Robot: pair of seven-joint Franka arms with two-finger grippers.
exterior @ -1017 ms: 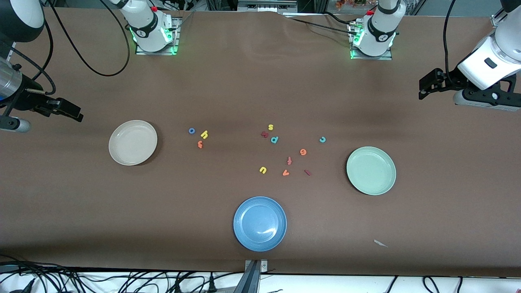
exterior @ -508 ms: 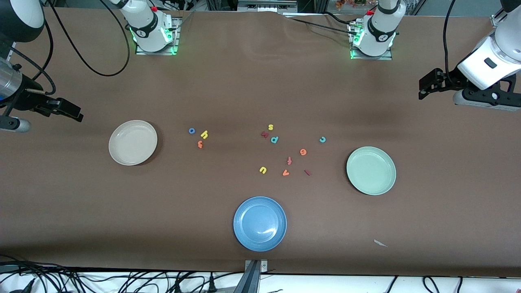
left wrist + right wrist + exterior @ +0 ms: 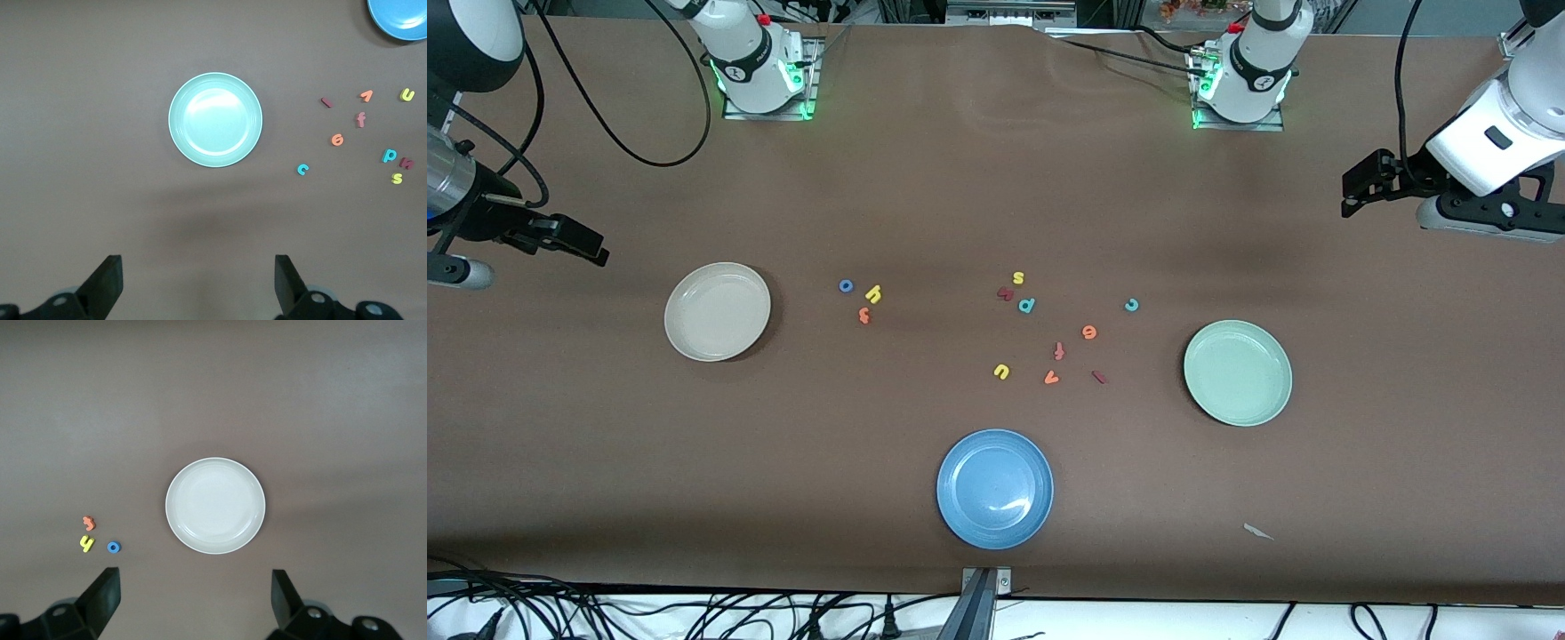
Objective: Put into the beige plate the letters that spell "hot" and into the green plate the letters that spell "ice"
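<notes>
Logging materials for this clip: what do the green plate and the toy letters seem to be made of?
The green plate: likely smooth plastic or melamine, with a soft sheen at its centre. The letters, such as the teal c and blue o: probably matte foam or plastic, flat solid colours without glare; too small to be sure.

beige plate (image 3: pixel 718 311): bare table all round it, open from above.
h/o/t cluster (image 3: pixel 862 299): three letters packed near one another; tight for my fingers between them, clear outside.
middle scatter (image 3: pixel 1049 333): letters near each other; the maroon one (image 3: pixel 1005 293) looks to touch the teal d (image 3: pixel 1026 305), hard to tell.
teal c (image 3: pixel 1131 305): stands apart, open on every side.
maroon i (image 3: pixel 1099 377): orange v (image 3: pixel 1051 378) near, rest open.
green plate (image 3: pixel 1238 372): nothing against the rim.
blue plate (image 3: pixel 995 488): nearer the camera than the scatter, well apart.
my grippers: right gripper (image 3: pixel 574 242) and left gripper (image 3: pixel 1360 188) spread wide, up at the table ends, nothing under them.
</notes>
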